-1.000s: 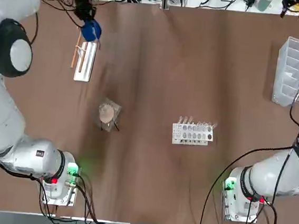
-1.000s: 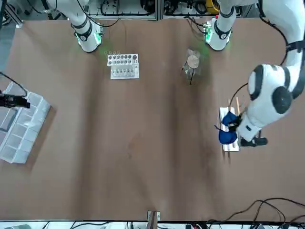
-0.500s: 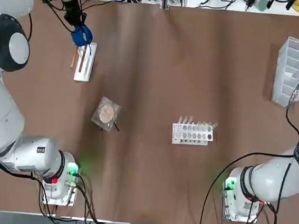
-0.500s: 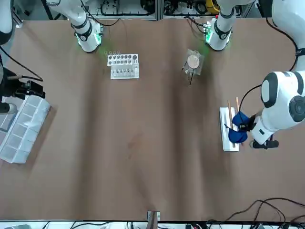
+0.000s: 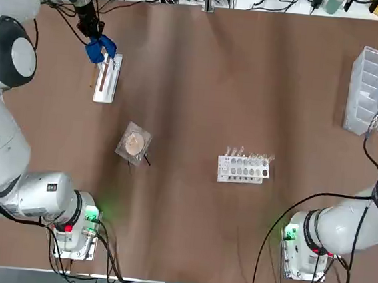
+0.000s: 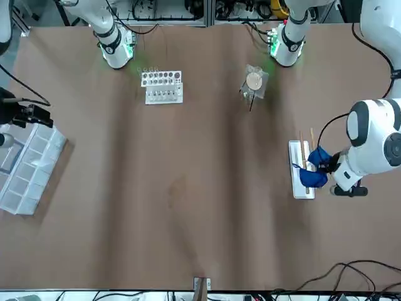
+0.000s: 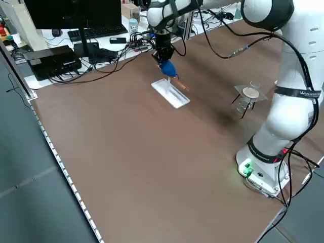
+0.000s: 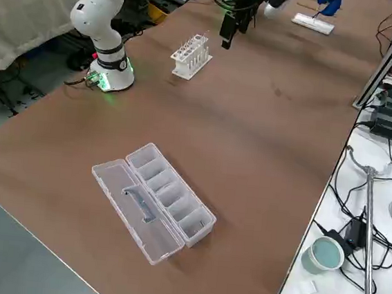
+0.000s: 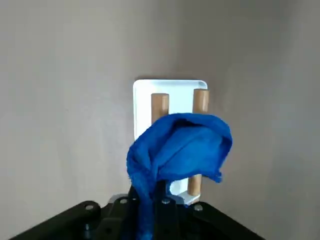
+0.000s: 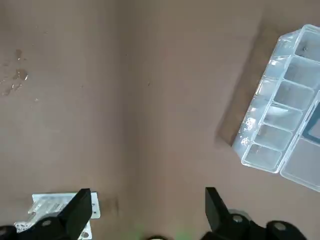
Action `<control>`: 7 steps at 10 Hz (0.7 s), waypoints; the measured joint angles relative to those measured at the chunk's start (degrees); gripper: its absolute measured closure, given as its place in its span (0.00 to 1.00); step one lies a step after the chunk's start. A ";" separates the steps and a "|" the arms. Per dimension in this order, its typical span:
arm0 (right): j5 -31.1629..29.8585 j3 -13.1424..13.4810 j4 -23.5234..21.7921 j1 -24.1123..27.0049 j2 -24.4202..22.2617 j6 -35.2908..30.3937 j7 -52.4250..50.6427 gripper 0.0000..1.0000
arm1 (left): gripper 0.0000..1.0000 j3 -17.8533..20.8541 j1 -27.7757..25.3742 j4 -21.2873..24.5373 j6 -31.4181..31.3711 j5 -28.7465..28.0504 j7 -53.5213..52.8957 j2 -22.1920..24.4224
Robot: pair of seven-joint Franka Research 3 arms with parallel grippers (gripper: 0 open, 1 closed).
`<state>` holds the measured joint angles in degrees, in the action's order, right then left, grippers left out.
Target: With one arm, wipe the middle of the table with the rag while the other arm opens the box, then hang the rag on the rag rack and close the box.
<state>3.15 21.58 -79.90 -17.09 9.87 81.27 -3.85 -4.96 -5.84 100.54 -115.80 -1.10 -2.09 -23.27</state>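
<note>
And here we are with the box (image 8: 170, 200) open, its lid laid right back flat on the table (image 5: 187, 228), over by the table's right edge, towards the far right corner. So the opening looks done! Now eyes on the left gripper (image 9: 147, 200), out near the far left corner, and it's clamped shut on the rag (image 9: 185, 150), the blue cloth bunched up and flopping over the rag rack (image 7: 170, 93). Two wooden rods (image 9: 160, 106) (image 9: 201, 101) lie level above that white base, and the rag is right above them, but it's in the gripper's grasp, so the hanging isn't finished. Lower it, let go, that's what's wanted here!

Has the middle been wiped? Hard to call: the right wrist view picks up a few wet-looking spots (image 10: 20, 75) on the tabletop, so the wipe can't be confirmed as perfect, though with the rag out at the rack it's presumably over. The right gripper (image 10: 150, 210), fingers spread wide and holding nothing, is near the table's right side, short of the box. Still to come: the rag released on the rods, then that lid swung closed!
</note>
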 joint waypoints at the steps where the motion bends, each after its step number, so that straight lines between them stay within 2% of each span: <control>1: -0.16 0.02 -0.13 0.06 -0.08 0.36 0.00 0.00 | 0.86 -0.06 0.01 0.00 0.01 0.00 -0.09 -0.20; 2: -0.22 -0.47 -0.28 0.67 -0.09 0.72 0.00 0.00 | 0.82 -0.08 0.01 0.00 0.01 0.00 -0.10 -0.35; 3: -0.30 -3.22 -0.37 3.70 -0.10 0.83 0.00 0.00 | 0.77 -0.09 0.01 0.00 0.01 0.00 -0.13 -0.43; 4: -0.58 -7.75 -0.51 8.71 -0.11 1.09 0.00 0.00 | 0.61 -0.09 0.01 0.00 0.01 0.00 -0.15 -0.49; 5: -0.95 -10.15 -0.71 11.74 -0.10 1.48 -0.04 0.00 | 0.47 -0.10 0.01 0.00 0.01 0.00 -0.16 -0.59; 6: -1.52 -10.80 -0.76 12.44 -0.10 1.94 -0.05 0.00 | 0.33 -0.10 0.01 0.00 0.01 0.00 -0.17 -0.67; 7: -2.18 -11.39 -0.77 12.42 -0.10 2.29 -0.03 0.00 | 0.33 -0.10 0.01 0.00 0.01 0.00 -0.17 -0.74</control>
<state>0.97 10.19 -80.67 -4.67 9.77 83.56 -3.88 -5.05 -5.83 100.55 -115.79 -1.10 -2.26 -24.01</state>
